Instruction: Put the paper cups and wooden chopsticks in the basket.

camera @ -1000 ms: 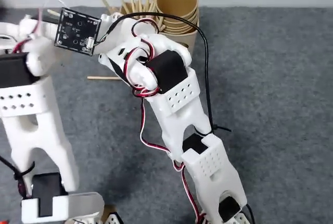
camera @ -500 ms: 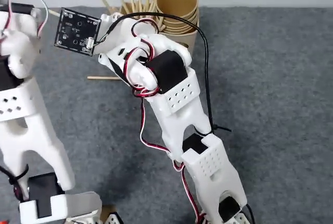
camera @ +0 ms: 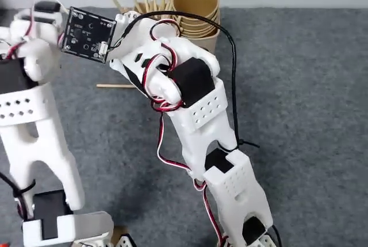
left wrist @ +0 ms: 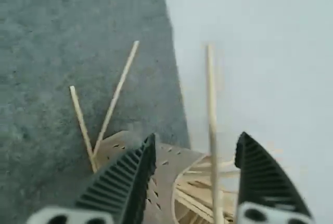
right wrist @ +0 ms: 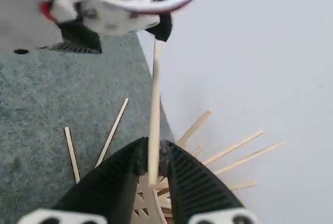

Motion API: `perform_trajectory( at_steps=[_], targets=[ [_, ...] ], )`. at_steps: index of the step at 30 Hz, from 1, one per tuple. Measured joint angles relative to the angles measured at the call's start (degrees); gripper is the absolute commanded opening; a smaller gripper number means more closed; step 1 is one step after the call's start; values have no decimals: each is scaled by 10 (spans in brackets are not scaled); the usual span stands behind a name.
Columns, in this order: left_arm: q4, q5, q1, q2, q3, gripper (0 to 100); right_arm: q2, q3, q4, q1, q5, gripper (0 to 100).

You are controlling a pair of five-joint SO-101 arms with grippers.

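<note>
Lower end of the wooden chopstick [right wrist: 154, 104] is visible in front of the fingers of the right gripper [right wrist: 153, 148]. Beyond the gripper, the basket [camera: 210, 41] sits mostly hidden behind the right arm [camera: 198, 106]; the other arm [right wrist: 104, 5] is blurred.

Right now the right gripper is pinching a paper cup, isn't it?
No. The right gripper is pinching a wooden chopstick, not a paper cup. The right wrist view shows the stick standing between its closed jaws.
</note>
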Motion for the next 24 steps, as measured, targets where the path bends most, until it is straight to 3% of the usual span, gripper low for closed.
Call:
perform_trajectory(
  at_steps=[17, 23, 24],
  targets=[
    [-14, 16, 59, 0, -48, 230, 0, 0, 0, -32, -2, 8],
    [-14, 16, 60, 0, -48, 6, 0, 0, 0, -39, 2, 8],
    [-14, 16, 60, 0, -48, 12, 0, 0, 0, -39, 2, 8]
  ],
)
